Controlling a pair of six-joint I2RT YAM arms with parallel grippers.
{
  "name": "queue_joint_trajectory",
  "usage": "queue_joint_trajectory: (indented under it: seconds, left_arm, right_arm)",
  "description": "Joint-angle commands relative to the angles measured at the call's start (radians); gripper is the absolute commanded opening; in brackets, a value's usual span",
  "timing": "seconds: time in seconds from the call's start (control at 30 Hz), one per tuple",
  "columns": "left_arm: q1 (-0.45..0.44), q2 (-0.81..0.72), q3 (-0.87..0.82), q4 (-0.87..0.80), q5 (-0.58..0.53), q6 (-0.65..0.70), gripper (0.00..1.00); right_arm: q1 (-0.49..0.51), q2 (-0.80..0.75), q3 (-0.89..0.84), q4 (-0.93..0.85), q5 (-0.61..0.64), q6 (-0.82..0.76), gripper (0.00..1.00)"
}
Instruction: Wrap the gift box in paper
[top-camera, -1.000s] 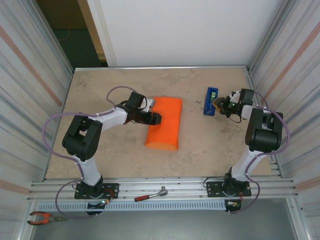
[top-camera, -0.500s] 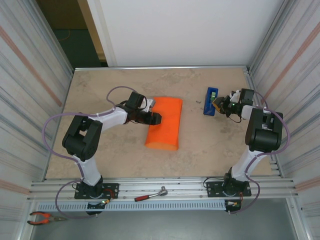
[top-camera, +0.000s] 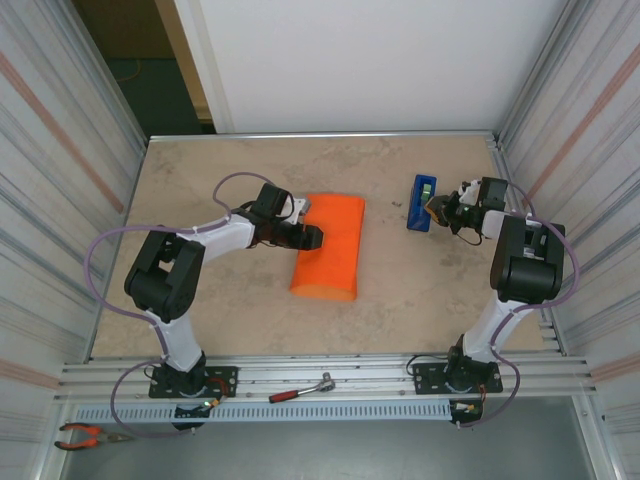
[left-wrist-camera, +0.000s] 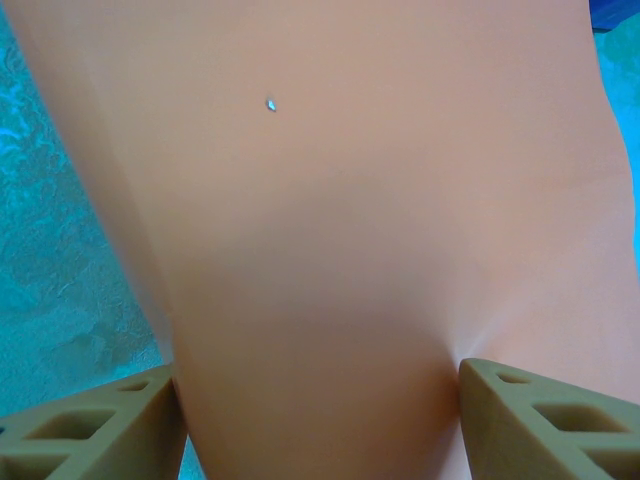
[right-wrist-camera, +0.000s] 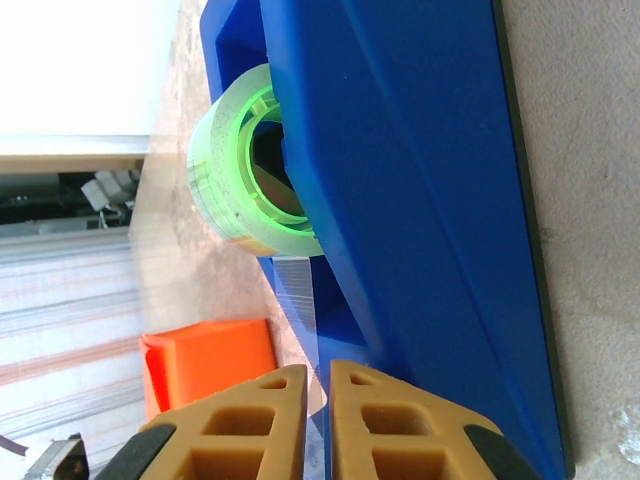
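Observation:
The orange paper (top-camera: 334, 250) lies mid-table as a folded bundle; the gift box is hidden, presumably inside it. My left gripper (top-camera: 312, 238) is at the bundle's left edge. In the left wrist view the paper (left-wrist-camera: 330, 200) rises between my two fingers (left-wrist-camera: 110, 425), which press its sides, and it dimples at the right one. My right gripper (top-camera: 437, 209) is at the blue tape dispenser (top-camera: 421, 203). In the right wrist view a clear tape strip (right-wrist-camera: 298, 300) runs from the green roll (right-wrist-camera: 245, 170) down into my right gripper (right-wrist-camera: 319, 372), which is pinched nearly together on it.
Corrugated metal walls (top-camera: 590, 150) close in both sides of the stone-patterned table (top-camera: 200, 180). On the near rail lie a red-handled ratchet (top-camera: 300, 390) and orange-handled pliers (top-camera: 85, 435). The dispenser body (right-wrist-camera: 420, 200) stands just left of my right fingers.
The right gripper's jaws have narrowed onto the tape strip. The left arm and the orange bundle have not moved.

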Motion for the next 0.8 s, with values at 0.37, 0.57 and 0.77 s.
queue_joint_trajectory:
  seconds: [0.37, 0.57, 0.77]
  left_arm:
    - [-0.030, 0.082, -0.045, -0.149, -0.086, 0.044, 0.68]
    - [-0.030, 0.081, -0.045, -0.150, -0.086, 0.046, 0.68]
    - [-0.032, 0.082, -0.044, -0.150, -0.085, 0.045, 0.69]
  right_arm:
    - [0.028, -0.071, -0.002, 0.014, -0.082, 0.078, 0.00]
    - [0.041, -0.134, -0.035, 0.025, -0.083, 0.103, 0.00]
    - [0.044, -0.187, -0.083, 0.016, -0.076, 0.097, 0.00]
